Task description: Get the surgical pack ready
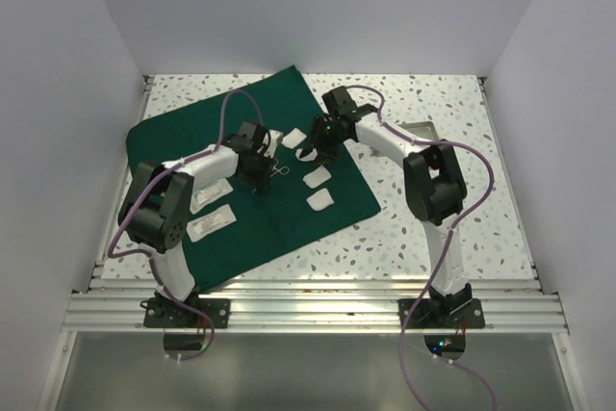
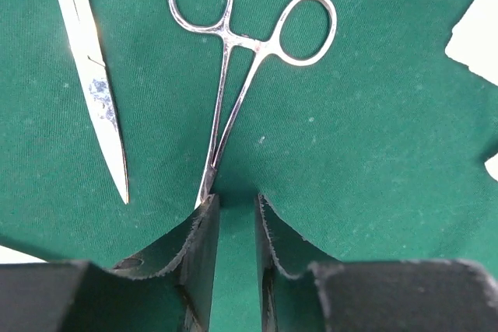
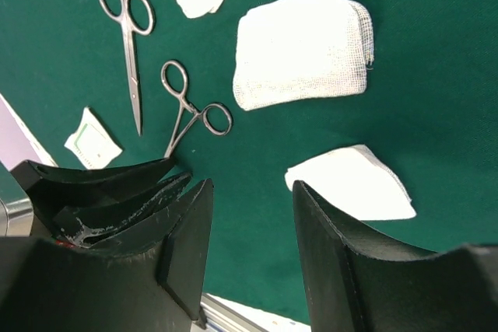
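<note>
A speckled desk [image 1: 481, 218] seen from above, with two robot arms bolted at its near edge. A dark green drape [image 1: 192, 132] lies spread flat and turned at an angle. It covers much of the desk's left half, reaching from near the middle of the far edge down toward the near-left corner. On the drape near the left edge lie two white packets [image 1: 210, 195], side by side. Toward the middle of the desk, four white gauze pads [image 3: 303, 48] lie on the cloth, apart from one another. Beside them lie steel scissors [image 3: 131, 60] and ring-handled forceps [image 2: 218, 153], close together but not touching. A steel tray [image 1: 421, 130] sits on the bare desk toward the right edge, off the drape and partly hidden by the right arm. The left gripper [image 2: 237, 204] is low over the cloth with its jaws drawn close, leaving a narrow slit through which green cloth shows. The forceps tip meets one of its fingers [image 2: 204, 246]; whether it is pinched cannot be told. The right gripper [image 3: 250, 192] hangs above the drape next to a gauze pad, its jaws spread wide and holding nothing.
</note>
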You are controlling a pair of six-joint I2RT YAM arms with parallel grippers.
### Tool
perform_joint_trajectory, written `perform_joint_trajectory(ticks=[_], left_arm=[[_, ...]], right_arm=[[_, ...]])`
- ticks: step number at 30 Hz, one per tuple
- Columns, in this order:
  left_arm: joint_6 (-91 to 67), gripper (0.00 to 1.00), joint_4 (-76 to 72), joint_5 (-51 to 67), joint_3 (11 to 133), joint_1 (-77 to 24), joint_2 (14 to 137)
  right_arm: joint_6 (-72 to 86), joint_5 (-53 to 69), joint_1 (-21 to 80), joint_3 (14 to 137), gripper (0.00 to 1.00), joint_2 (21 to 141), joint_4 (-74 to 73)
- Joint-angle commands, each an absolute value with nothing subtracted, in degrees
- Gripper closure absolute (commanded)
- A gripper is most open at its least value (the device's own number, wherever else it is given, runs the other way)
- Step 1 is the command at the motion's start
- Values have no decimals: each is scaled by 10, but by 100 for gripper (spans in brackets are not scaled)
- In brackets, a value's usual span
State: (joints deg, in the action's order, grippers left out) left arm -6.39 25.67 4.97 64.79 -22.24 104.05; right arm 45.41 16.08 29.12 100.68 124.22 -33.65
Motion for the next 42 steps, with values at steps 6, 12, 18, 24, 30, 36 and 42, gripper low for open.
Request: perform_joint_trajectory(ticks=[6,12,18,24,30,36,42], left_arm=[[-58,80,241,8,652,-225,1019],[-61,78,256,17,670,-225,978],[-47,68,257,2,680,-225,1007],[-42,65,242,2,679,-224,1048],[-46,67,214,11,654,-224,1081],[-48,89,204,20,628,-224,1083],[-54,100,228,66,639,-213,1056]], right_arm=[[439,164,290,1015,51,1211,-335],[439,165,289,1022,51,1216,-337],[439,164,288,1027,51,1218,-341],[437,163,281,1028,51,1217,-345],[436,166,280,1027,51,1222,-345],[445,173,280,1030,51,1231,-332],[461,218,289,1028,49,1242,-285]])
